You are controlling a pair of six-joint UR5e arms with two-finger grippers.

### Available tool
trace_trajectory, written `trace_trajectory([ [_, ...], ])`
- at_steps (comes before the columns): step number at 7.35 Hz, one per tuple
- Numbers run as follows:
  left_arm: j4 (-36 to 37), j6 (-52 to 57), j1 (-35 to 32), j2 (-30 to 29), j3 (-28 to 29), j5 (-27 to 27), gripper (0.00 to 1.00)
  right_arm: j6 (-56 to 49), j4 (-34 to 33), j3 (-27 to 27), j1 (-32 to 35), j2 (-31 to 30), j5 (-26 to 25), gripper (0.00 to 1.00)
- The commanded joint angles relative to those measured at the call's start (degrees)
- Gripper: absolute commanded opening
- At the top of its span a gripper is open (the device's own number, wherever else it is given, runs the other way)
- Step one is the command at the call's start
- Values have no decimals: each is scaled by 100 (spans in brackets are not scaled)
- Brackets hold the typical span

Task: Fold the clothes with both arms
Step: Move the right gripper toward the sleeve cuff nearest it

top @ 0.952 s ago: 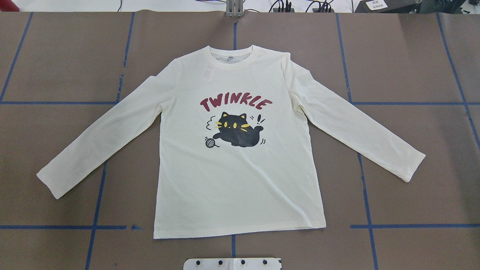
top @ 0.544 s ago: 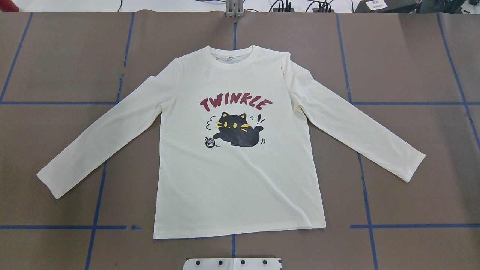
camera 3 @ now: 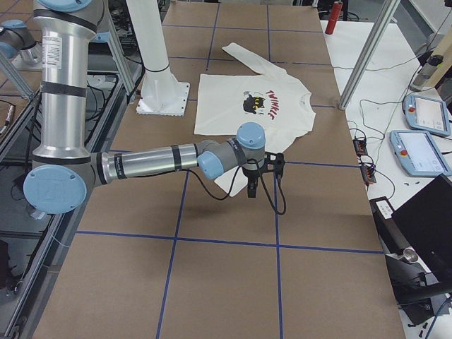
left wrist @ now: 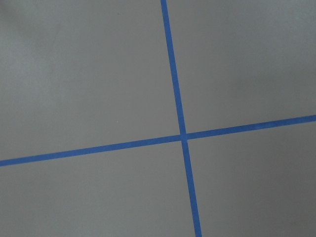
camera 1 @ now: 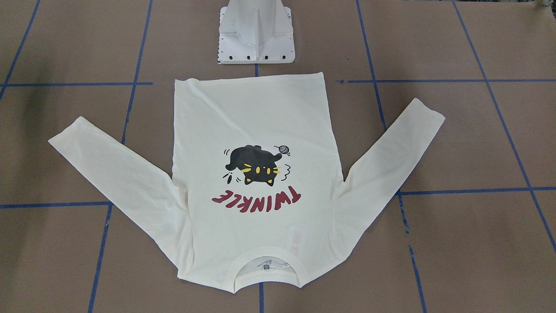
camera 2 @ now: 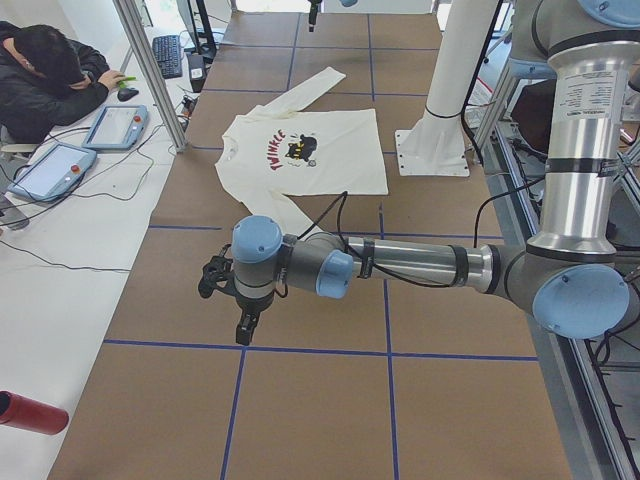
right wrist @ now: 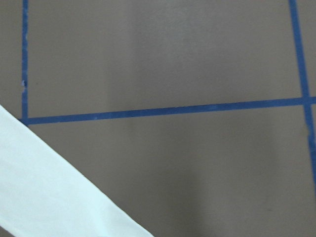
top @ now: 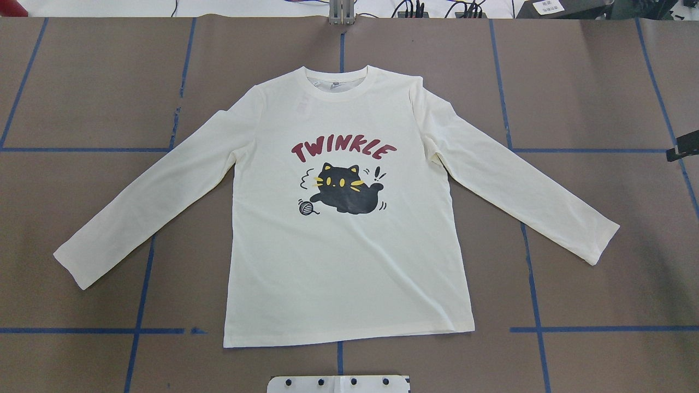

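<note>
Cream long-sleeved T-shirt (top: 349,262) lying flat and print-up in the middle of the brown paper-covered table (top: 82,82), collar (top: 341,90) away from the robot, hem (top: 349,338) toward the white pedestal base (camera 1: 256,39). No fold made anywhere: body smooth and single-layered, left sleeve (top: 147,213) and right sleeve (top: 524,185) stretched out full length, slanting down to either side. Judged as the very start, with everything left to do: sleeves brought in over the body, then the body doubled over. Left gripper (camera 2: 228,300) hanging above bare paper and blue tape lines (top: 82,331), out beyond the left cuff and touching nothing; fingers spread or pressed together, impossible to tell from the side view alone. Right gripper (camera 3: 263,175) hovering near the end of the right sleeve, a strip of that sleeve in the corner of its wrist view; only a dark sliver of it at the overhead edge, so finger state likewise unreadable. No cloth lifted or pinched anywhere.
</note>
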Motion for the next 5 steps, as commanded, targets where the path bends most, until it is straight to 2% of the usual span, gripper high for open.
trace_trajectory([
  [1, -299, -45, 13, 20, -39, -11, 100, 710, 537, -211, -424, 56, 410, 100],
  [2, -343, -54, 39, -94, -48, -2, 100, 947, 1236, -176, -756, -388, -200, 100],
  [3, -378, -45, 48, -86, -22, -11, 100, 1124, 2061, -175, -1351, -810, -1024, 100],
  [5, -492, 16, 48, 80, -39, -98, 100, 1450, 2201, -97, -2379, -885, -1714, 100],
])
